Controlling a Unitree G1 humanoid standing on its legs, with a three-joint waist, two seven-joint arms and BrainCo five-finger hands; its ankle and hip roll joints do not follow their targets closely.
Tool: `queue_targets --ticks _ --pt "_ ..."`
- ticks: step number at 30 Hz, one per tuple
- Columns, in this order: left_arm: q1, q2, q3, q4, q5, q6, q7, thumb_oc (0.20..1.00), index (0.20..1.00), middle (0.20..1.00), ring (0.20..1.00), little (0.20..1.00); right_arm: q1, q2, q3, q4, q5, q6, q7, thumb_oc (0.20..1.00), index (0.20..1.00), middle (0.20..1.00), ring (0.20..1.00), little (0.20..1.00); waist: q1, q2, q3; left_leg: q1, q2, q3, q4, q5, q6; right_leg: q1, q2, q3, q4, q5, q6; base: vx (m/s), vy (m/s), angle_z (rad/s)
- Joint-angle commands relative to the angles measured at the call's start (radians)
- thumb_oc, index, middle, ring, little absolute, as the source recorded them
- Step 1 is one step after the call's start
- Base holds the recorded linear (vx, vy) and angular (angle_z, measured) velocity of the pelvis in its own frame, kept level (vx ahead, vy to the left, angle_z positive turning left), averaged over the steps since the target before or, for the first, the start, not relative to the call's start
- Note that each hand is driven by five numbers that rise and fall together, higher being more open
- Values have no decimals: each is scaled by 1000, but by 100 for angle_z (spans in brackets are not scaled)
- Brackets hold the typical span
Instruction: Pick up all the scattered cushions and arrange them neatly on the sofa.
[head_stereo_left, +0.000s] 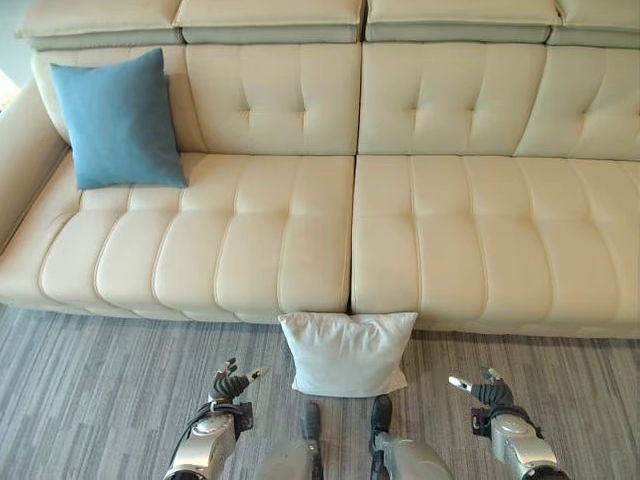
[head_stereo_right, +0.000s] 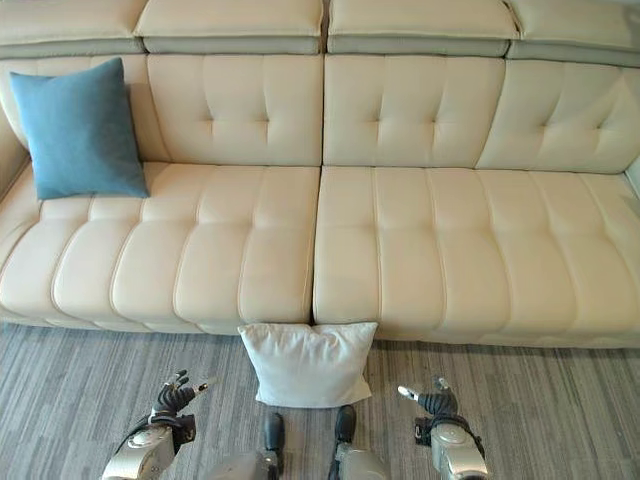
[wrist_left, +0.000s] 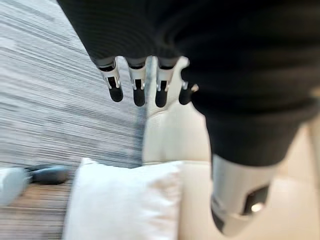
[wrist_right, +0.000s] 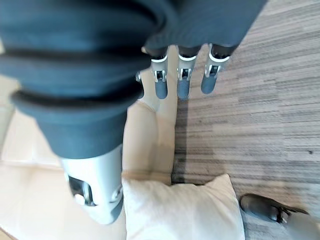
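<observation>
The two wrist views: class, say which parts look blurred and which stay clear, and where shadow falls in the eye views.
Left wrist view: the grey striped carpet smears, and the white square fabric cushion is soft-edged behind the left hand. Right wrist view: the right hand and carpet look clearer. Left eye view: even light, with dark shadow in the seam of the cream leather sofa.

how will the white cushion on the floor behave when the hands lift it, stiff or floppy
Probably soft rather than stiff: the white cushion looks plump, with creased fabric and limp pointed corners. It likely sags if lifted by one corner, so a grasp from both sides seems safer. It leans against the sofa front, so a push may just tip it flat. Both the left hand and right hand are open, beside it.
</observation>
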Motion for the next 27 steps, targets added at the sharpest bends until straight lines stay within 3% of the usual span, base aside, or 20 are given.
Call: queue_targets --ticks 1,5,8,10,14,15,22,25,27 --pt "-15 18 2 46 24 -32 18 1000 1000 1000 1000 1000 14 -26 25 16 -19 -9 -21 1000 1000 1000 1000 1000 -16 11 -34 -16 -13 7 2 -30 -25 12 -31 -20 25 -160 49 4 52 -12" --pt "-85 24 17 162 -5 -53 72 1000 1000 1000 1000 1000 -54 -32 41 127 -39 0 -70 1000 1000 1000 1000 1000 -1 18 3 -52 -13 28 2 -29 -23 -55 -45 -13 44 -149 58 -28 80 -18" --pt "-223 29 2 298 -52 -75 107 1000 1000 1000 1000 1000 -188 -36 60 217 3 -11 -100 1000 1000 1000 1000 1000 5 27 55 -111 -11 38 2 -13 -12 -170 -59 3 144 -163 56 -114 73 -6" --pt "-341 41 -22 392 -98 -84 120 1000 1000 1000 1000 1000 -309 -40 82 294 56 -19 -116 1000 1000 1000 1000 1000 8 21 101 -218 -15 38 88 -26 -5 -279 -68 22 222 -167 54 -177 23 -12" --pt "-594 73 -93 520 -144 -100 153 1000 1000 1000 1000 1000 -570 -92 104 428 145 -40 -169 1000 1000 1000 1000 1000 -3 12 128 -467 -17 27 232 -40 -5 -495 -80 33 312 -168 49 -49 -7 -5" --pt "-716 113 -128 538 -150 -104 175 1000 1000 1000 1000 1000 -686 -116 111 453 197 -55 -203 1000 1000 1000 1000 1000 -10 13 158 -564 -16 19 274 -43 -9 -591 -86 39 353 -171 49 -15 9 15" --pt "-1010 224 -213 538 -175 -120 198 1000 1000 1000 1000 1000 -930 -200 137 468 325 -105 -254 1000 1000 1000 1000 1000 -34 9 211 -893 -13 4 457 -84 -10 -912 -106 72 535 -206 42 31 14 9" --pt "-1132 214 -253 437 -211 -162 226 1000 1000 1000 1000 1000 -1016 -200 213 345 342 -156 -265 1000 1000 1000 1000 1000 -32 0 211 -1074 -18 -5 555 -113 -2 -1097 -113 88 635 -229 41 103 12 2" --pt "-1137 215 -252 436 -211 -161 227 1000 1000 1000 1000 1000 -1022 -201 212 345 342 -155 -266 1000 1000 1000 1000 1000 -33 0 211 -1089 -19 -5 565 -111 0 -1112 -115 89 644 -228 41 53 -9 -1"
